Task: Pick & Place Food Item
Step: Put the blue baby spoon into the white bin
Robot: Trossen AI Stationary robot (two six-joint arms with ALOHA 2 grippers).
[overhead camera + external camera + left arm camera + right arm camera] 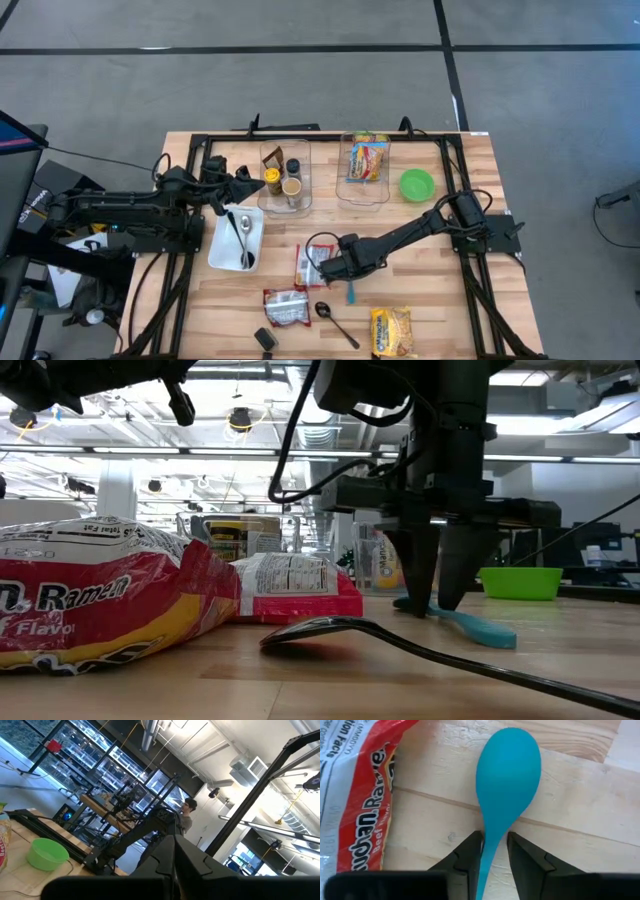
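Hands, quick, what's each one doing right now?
Left hand: shut, empty, raised near the clear bins.
Right hand: fingers down either side of the teal spoon handle; grip cannot be told.
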